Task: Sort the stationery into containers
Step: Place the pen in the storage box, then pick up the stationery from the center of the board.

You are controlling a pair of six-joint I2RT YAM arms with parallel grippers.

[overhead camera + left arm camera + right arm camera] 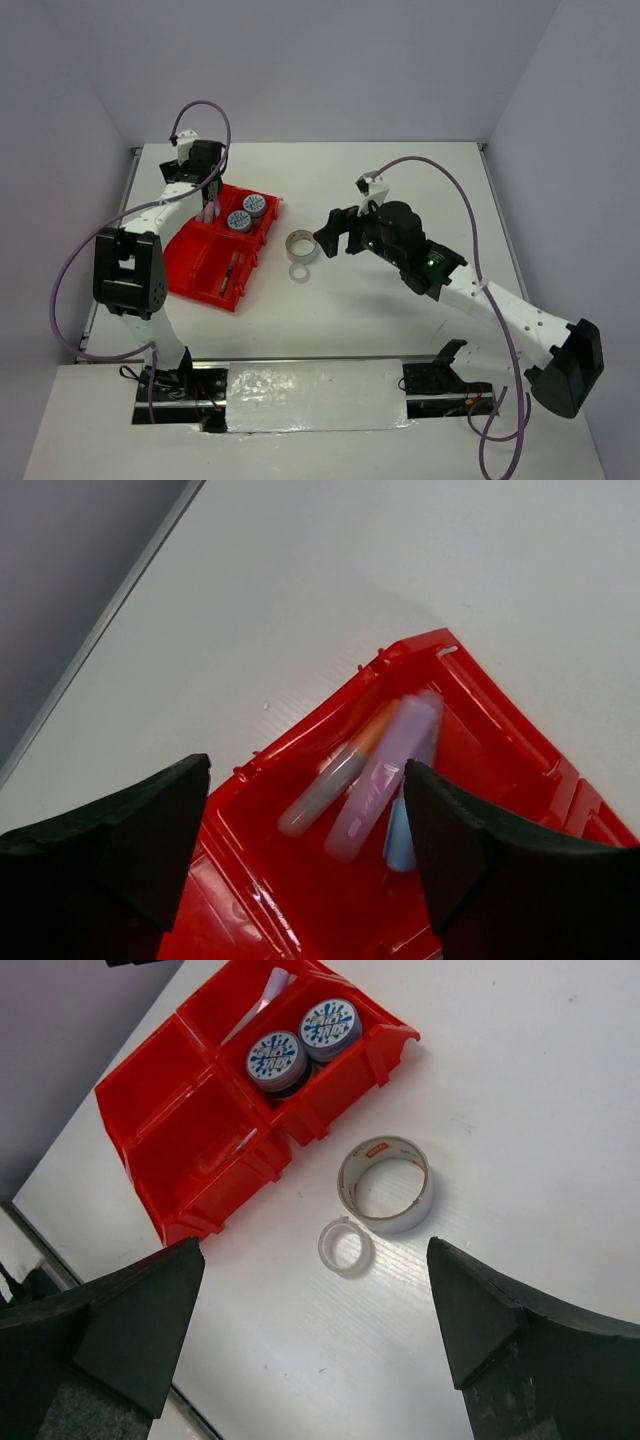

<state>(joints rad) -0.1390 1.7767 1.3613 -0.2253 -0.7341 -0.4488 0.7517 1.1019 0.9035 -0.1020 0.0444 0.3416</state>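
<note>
A white worktop (pixel 350 320) carries 2 robot arms whose bases sit at its near edge. Just beyond the middle of the worktop lie 2 grey tape rings, flat and close together: the small ring (pixel 323 1248) is nearer, and the large ring (pixel 395 1222) is just behind it. Both lie outside the tray, a little to its right.

The right gripper (pixel 335 232) hangs above the worktop just right of the large ring. Its 2 fingers are spread wide, with nothing between them. In its wrist view both rings show on the worktop below the gap.

Left of the rings sits the red tray (pixel 300 1120), turned at an angle and split into 4 compartments. The near right compartment holds thin pens (pixel 232 270), whose colours are too small to make out. The far right compartment holds 2 blue-white tape rolls, one roll (pixel 277 1058) beside the other roll (pixel 329 1026), both lying flat with patterned faces up.

The far left compartment holds sticks lying side by side: a pink stick (pixel 385 775), a light-blue stick (pixel 400 840) partly under it, and a grey stick (pixel 330 780) with an orange end. All 3 look blurred.

The left gripper (pixel 305 770) is above this far left compartment, its fingers wide apart and gripping nothing.
</note>
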